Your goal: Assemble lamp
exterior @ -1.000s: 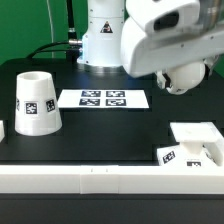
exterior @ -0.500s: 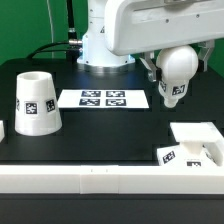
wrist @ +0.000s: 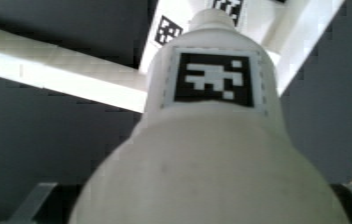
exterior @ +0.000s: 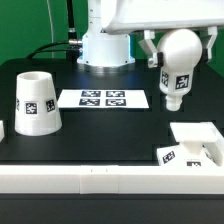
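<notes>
My gripper (exterior: 181,48) is shut on the white lamp bulb (exterior: 177,72) and holds it in the air at the exterior view's upper right. The bulb's ball head sits between the fingers, with the narrow tagged end pointing down. In the wrist view the bulb (wrist: 205,140) fills most of the picture, and a dark finger (wrist: 38,203) shows on each side of it. The flat square base (exterior: 197,143) lies on the table below the bulb, near the front right. It shows past the bulb's tip in the wrist view (wrist: 244,25). The tapered shade (exterior: 35,101) stands at the left.
The marker board (exterior: 103,98) lies flat at the table's middle back. A white rail (exterior: 80,178) runs along the front edge and also shows in the wrist view (wrist: 48,68). The robot's pedestal (exterior: 105,45) stands behind the board.
The gripper has risen with the bulb and the wrist has turned. The bulb now hangs higher and more upright. The shade and base have not moved.
</notes>
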You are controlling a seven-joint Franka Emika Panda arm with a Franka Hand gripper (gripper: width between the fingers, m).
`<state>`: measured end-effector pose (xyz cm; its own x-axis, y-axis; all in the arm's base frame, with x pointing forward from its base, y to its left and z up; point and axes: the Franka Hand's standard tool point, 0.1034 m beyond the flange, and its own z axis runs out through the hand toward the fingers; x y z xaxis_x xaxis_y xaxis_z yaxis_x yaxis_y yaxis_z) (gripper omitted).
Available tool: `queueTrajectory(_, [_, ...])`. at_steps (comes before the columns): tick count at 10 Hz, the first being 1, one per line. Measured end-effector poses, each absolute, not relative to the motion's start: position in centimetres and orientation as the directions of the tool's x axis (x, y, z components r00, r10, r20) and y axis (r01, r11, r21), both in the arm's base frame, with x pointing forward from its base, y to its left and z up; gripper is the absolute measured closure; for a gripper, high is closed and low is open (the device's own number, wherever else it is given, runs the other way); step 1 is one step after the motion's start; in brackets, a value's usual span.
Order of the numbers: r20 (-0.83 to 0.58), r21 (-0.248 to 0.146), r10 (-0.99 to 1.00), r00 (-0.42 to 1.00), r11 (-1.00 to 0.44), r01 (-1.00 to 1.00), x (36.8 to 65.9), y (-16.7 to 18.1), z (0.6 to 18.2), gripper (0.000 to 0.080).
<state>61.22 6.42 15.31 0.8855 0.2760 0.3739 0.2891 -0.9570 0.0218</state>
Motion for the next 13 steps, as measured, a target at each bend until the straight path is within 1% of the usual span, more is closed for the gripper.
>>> queueTrajectory(1, [0.445, 0.056, 0.277, 0.852, -0.958, 0.283, 61.4, 5.7, 15.3, 0.0223])
queueTrajectory(2, [0.479, 0.075, 0.279, 0.832, -0.958, 0.278, 61.3, 5.3, 15.1, 0.0223])
queueTrajectory(3, [0.479, 0.077, 0.283, 0.831, -0.956, 0.282, 61.3, 5.4, 14.8, 0.0223])
queueTrajectory(4, [0.48, 0.085, 0.308, 0.821, -0.948, 0.306, 62.0, 6.1, 14.8, 0.0223])
queueTrajectory(5, [0.478, 0.087, 0.322, 0.817, -0.943, 0.321, 62.8, 6.7, 15.0, 0.0223])
queueTrajectory(7, [0.464, 0.073, 0.333, 0.821, -0.938, 0.339, 64.2, 8.1, 15.3, 0.0223])
queueTrajectory(11, [0.463, 0.073, 0.331, 0.822, -0.939, 0.337, 64.0, 8.0, 14.8, 0.0223])
queueTrajectory(13, [0.463, 0.075, 0.345, 0.816, -0.933, 0.352, 63.9, 8.8, 14.1, 0.0223])
